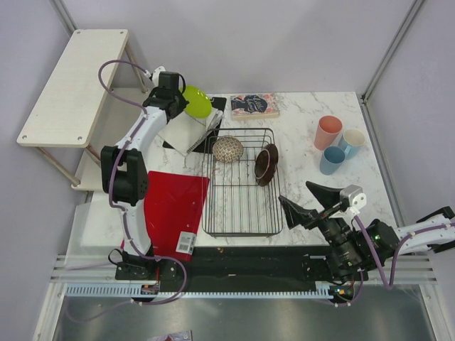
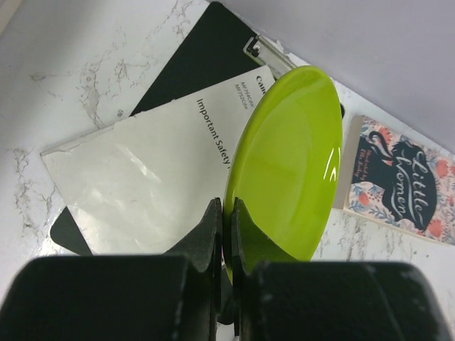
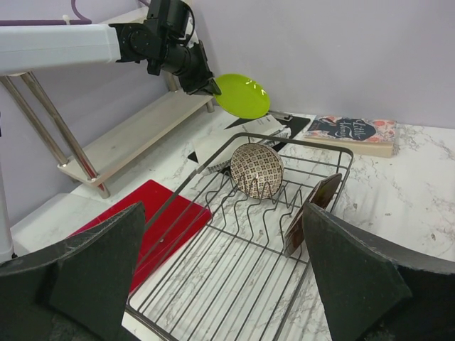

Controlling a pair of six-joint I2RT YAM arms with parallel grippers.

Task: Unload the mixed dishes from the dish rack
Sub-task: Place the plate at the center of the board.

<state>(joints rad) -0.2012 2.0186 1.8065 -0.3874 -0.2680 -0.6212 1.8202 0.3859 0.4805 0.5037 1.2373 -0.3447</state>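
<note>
My left gripper (image 1: 182,101) is shut on the rim of the lime green plate (image 1: 197,101) and holds it in the air over papers at the table's far left; the plate also shows in the left wrist view (image 2: 288,167) and the right wrist view (image 3: 243,95). The black wire dish rack (image 1: 240,226) holds the speckled bowl (image 1: 228,149) and the dark-backed plate (image 1: 266,164) standing at its far end. The pink cup (image 1: 328,131), light blue mug (image 1: 351,141) and darker blue cup (image 1: 331,159) stand on the table right of the rack. My right gripper (image 1: 310,201) is open and empty near the rack's near right corner.
A red square board (image 1: 174,204) lies left of the rack. A black clipboard with white papers (image 1: 186,133) lies under the held plate. A book (image 1: 254,106) lies at the back. A white wooden shelf (image 1: 75,85) stands at the far left.
</note>
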